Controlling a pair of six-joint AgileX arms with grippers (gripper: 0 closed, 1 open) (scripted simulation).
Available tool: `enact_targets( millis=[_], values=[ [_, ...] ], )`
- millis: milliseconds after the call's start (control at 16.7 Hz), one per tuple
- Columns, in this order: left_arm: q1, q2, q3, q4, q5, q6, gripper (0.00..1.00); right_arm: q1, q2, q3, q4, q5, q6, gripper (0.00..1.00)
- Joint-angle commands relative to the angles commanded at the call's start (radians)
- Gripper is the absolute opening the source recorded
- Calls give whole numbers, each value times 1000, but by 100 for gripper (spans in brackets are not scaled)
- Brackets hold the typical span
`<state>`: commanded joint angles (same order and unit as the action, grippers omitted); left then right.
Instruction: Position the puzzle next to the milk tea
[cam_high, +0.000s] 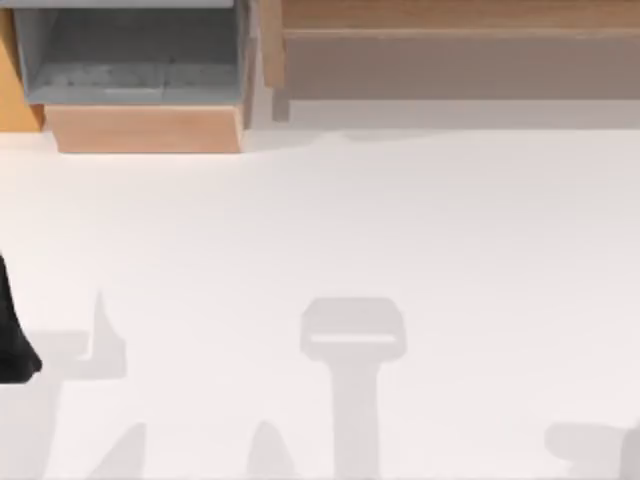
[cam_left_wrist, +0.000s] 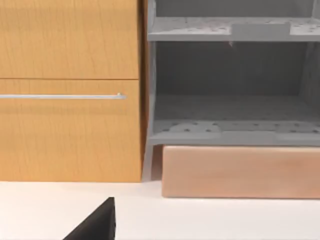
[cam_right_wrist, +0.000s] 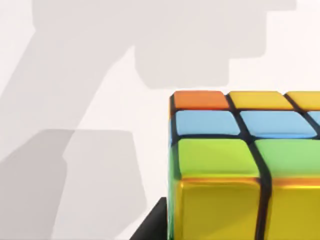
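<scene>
White, bare tabletop (cam_high: 420, 230) crossed by soft grey shadows of the arms; furniture along the upper edge of the top view.

Close before the right wrist camera: a glossy plastic puzzle cube (cam_right_wrist: 235, 160) with black seams and orange, yellow, blue and green tiles, the white surface behind it. Cannot tell whether resting on the tabletop or lifted off it.

Likely light and rigid, but slick on its shiny faces, and built of layers that can twist under an uneven squeeze. Best taken across two opposite flat faces, square-on and mid-height, not by a corner or an edge. No real risk of breakage, more of slipping or rotating in the grip.

Just beside the cube's near corner, a dark sliver of the right claw (cam_right_wrist: 152, 226). Cannot tell how far open, nor whether anything is held.

Farther out, at the left edge of the top view, the black left arm (cam_high: 14, 335), apparently parked. A black wedge of the left claw (cam_left_wrist: 95, 224) in the left wrist view, low over the tabletop; opening impossible to judge, and no sign of anything in it.

In the upper left of the top view, a grey open shelf unit (cam_high: 130, 55) on a pale wooden plinth (cam_high: 145, 128), an orange-brown wooden cabinet (cam_left_wrist: 70, 125) with a thin metal rail handle (cam_left_wrist: 60, 96) adjoining it. In the upper right, a long wooden board (cam_high: 460, 55). All well apart from the working area; nothing on the open tabletop judged to block a carry.
</scene>
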<state>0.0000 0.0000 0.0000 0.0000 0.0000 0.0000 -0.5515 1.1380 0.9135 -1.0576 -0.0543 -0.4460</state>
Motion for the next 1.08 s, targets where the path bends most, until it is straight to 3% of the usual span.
enact_targets(
  millis=[360,1080],
  values=[
    [0,0,0,0,0,0,100,-45,-89,-275,-99,40,-146,0],
    [0,0,0,0,0,0,100,-8,-63,-285,-82,78,-215,0]
  ],
)
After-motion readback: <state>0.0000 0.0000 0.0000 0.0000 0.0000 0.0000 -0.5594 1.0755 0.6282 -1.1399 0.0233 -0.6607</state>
